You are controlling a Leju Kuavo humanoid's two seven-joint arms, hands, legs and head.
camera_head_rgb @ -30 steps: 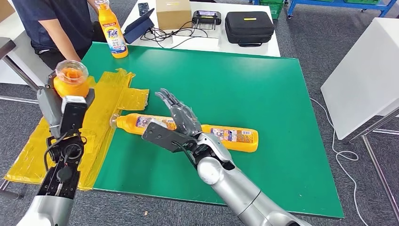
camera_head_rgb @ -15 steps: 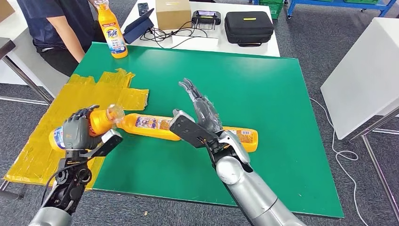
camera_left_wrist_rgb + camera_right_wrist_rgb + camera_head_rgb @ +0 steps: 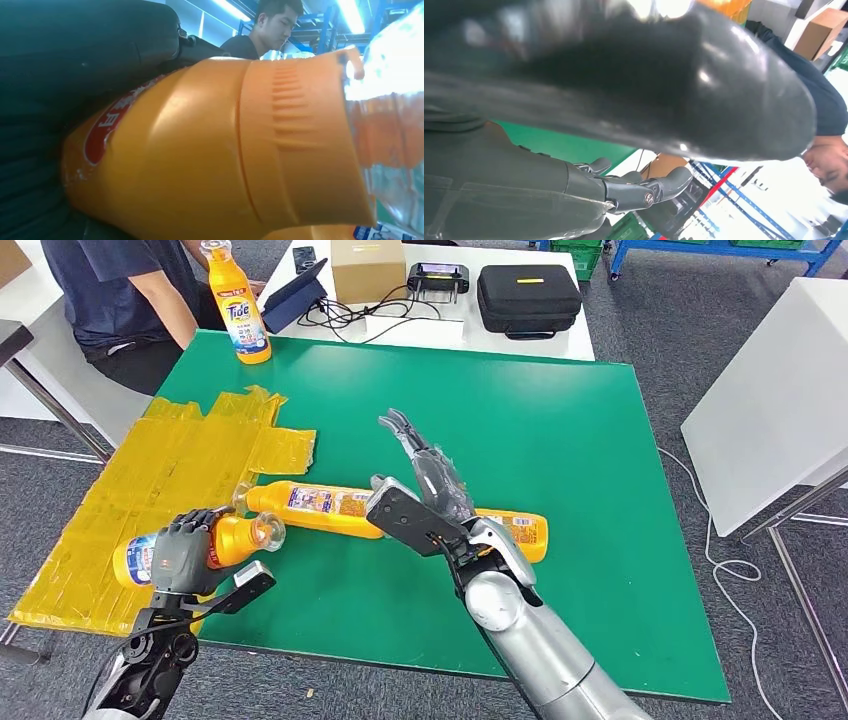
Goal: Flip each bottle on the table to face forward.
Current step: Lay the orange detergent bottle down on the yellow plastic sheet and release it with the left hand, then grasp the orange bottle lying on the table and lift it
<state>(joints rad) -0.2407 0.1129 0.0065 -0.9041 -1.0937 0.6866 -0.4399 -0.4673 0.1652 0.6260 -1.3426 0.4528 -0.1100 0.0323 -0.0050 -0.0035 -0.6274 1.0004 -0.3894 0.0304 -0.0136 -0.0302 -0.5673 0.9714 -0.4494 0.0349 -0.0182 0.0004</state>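
My left hand grips an orange detergent bottle tipped on its side at the front left edge of the green table, its clear cap pointing right. Up close the left wrist view has the bottle against my dark fingers. Two more orange bottles lie end to end mid-table, one on the left and one on the right. My right hand hovers over them with fingers spread, holding nothing; its fingers are extended. A Tide bottle stands upright at the far left corner.
A yellow taped sheet covers the table's left side and hangs past it. A person sits at the far left. A white table behind carries a black case, a cardboard box and cables. Another white table stands to the right.
My left hand has brought its bottle down from high and cap-up to lying sideways by the table's front left edge. The right hand shifted right and stayed high above the lying bottles.
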